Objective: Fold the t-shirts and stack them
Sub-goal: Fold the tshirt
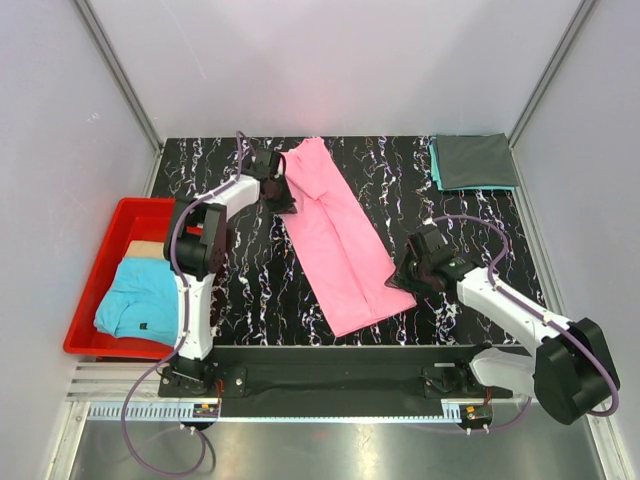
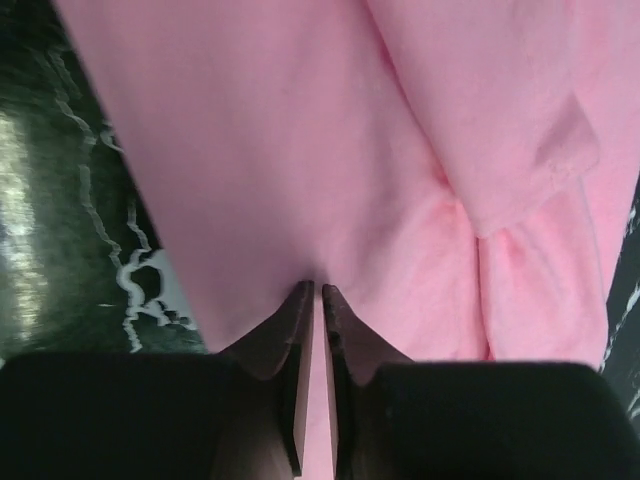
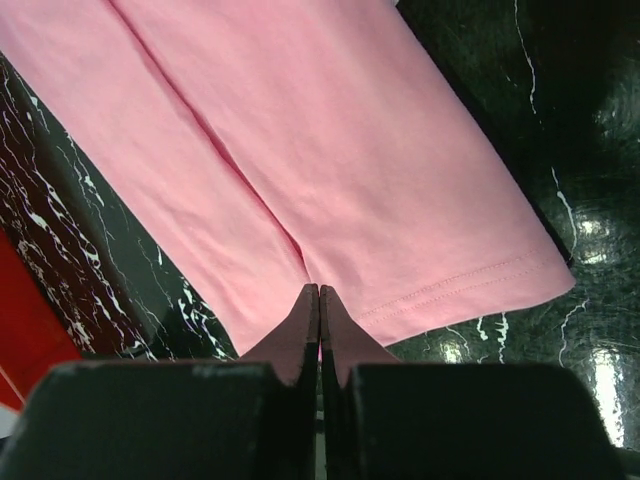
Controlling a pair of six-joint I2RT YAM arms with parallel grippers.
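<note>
A bright pink t-shirt, folded lengthwise into a long strip, lies diagonally across the black marble table. My left gripper is at its far left edge, shut on the pink cloth, which runs between the nearly closed fingers. My right gripper is at the shirt's near right corner by the stitched hem, its fingers pressed together above the cloth's edge. A dark grey folded shirt lies on a teal one at the far right corner. A light blue shirt lies crumpled in the red bin.
The red plastic bin stands on the table's left side, with a beige cloth under the blue shirt. Grey walls close in the table on three sides. The arm bases sit on a rail along the near edge.
</note>
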